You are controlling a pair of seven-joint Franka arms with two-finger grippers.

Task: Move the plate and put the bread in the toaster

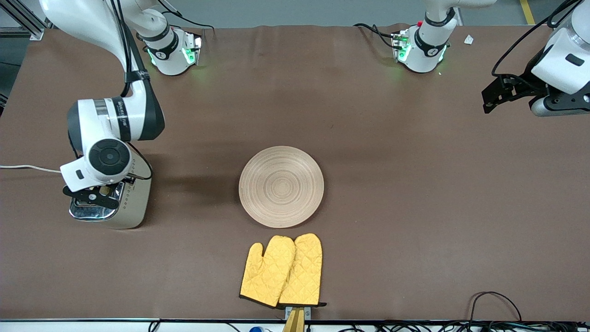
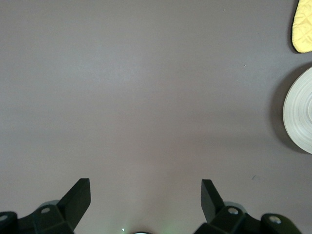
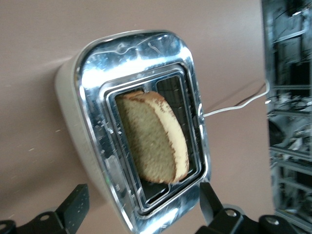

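Two Franka arms worked a brown table (image 1: 368,138), one busy at the appliance, the other waiting off at its own end.

Largest of the loose things, the plate (image 1: 281,186) lay flat and bare at mid-table, well apart from both sets of fingers. Its pale rim (image 2: 300,109) showed at the edge of the left wrist view. A pair of yellow oven mitts (image 1: 281,269) lay just beside the plate, nearer the front camera.

The toaster (image 1: 126,205) stood toward the right arm's end of the table, its white cord (image 1: 27,168) trailing off the table's edge. The right gripper (image 1: 94,196) hung directly over its chrome top (image 3: 141,63), fingers (image 3: 73,204) spread wide on either side of the opening and gripping nothing.

The bread (image 3: 153,139) sat tilted in the toaster's opening, between and just below the spread right fingers, touching neither. It leaned across the slot, with its crust edge showing above the chrome.

The left gripper (image 1: 500,94) hovered over bare tabletop near the left arm's end, fingers (image 2: 78,197) likewise spread apart and empty, far from plate, mitts and toaster alike.
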